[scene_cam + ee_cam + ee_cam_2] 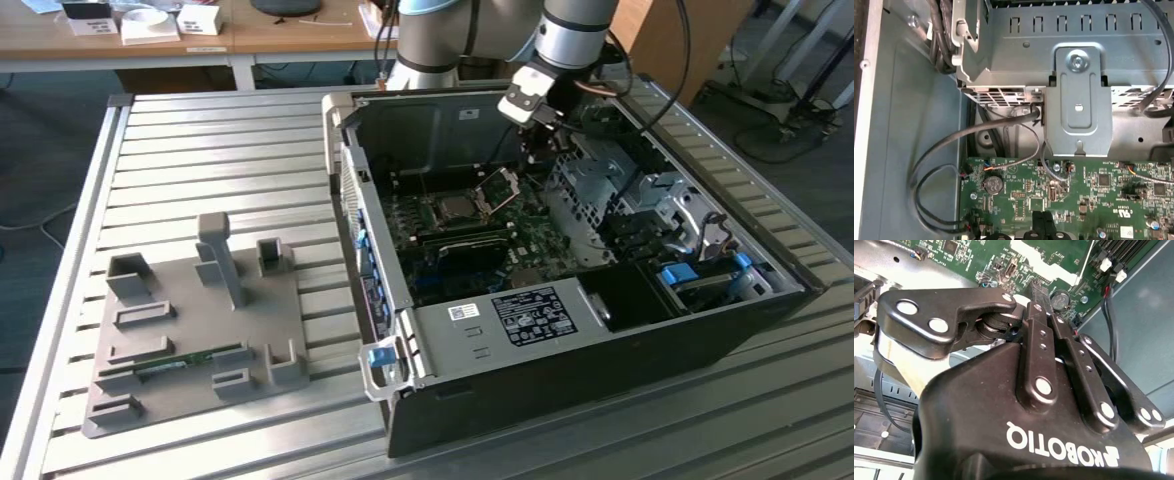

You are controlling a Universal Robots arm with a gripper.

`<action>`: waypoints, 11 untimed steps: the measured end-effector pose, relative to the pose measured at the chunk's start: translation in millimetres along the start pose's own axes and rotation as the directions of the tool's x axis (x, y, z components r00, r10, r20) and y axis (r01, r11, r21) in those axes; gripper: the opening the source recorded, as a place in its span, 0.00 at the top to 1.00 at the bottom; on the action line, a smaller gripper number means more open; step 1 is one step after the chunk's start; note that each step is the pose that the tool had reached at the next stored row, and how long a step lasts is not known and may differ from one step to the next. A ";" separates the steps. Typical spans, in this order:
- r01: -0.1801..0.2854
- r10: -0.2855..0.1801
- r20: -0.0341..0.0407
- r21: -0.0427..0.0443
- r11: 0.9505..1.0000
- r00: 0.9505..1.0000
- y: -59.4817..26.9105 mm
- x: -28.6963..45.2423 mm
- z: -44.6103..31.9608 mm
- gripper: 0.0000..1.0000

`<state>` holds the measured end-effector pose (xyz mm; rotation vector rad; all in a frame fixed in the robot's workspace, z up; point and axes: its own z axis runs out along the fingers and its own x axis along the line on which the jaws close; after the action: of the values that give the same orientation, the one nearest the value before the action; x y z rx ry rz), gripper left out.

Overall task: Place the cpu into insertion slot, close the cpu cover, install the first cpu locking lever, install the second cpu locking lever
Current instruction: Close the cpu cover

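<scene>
**Cpu lies in its slot, cover up**

In the exterior view I see the open computer case (561, 370) lying on the ribbed metal surface (214, 150). The cpu (450, 211) lies flat in the insertion slot (426, 212) on the green board (527, 240). The cpu cover (501, 190) is tipped up at the slot's edge on the exterior view's right. My end effector (539, 128) hangs above the case, a little past the cover and not touching it. A grey holder tray (174, 300) sits on the surface at the exterior view's left, well apart from the case.

In the second wrist view I look along the back of the end effector (1035, 289). Its black fingers (1040, 335) come together at the tips, clenched, and I see nothing between them. The green board (979, 255) is beyond them.

In the first wrist view the dark tips of the end effector (1041, 227) poke in over the green board (1079, 190). A round battery (992, 185) sits on the board. Grey cables (939, 155) loop near a metal bracket (1079, 100).
</scene>
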<state>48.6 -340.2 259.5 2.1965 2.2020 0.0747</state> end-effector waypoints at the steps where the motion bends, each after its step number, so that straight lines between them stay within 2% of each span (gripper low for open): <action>1: 0.000 0.000 0.000 0.000 1.000 1.000 0.3 0.0 0.0 0.89; 6: 0.000 0.000 0.000 0.000 1.000 1.000 0.5 -0.1 0.6 0.89; 11: 0.000 0.000 0.000 0.000 1.000 1.000 0.3 -0.1 6.6 0.89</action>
<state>49.2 -340.2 253.0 2.1965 2.2019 0.0747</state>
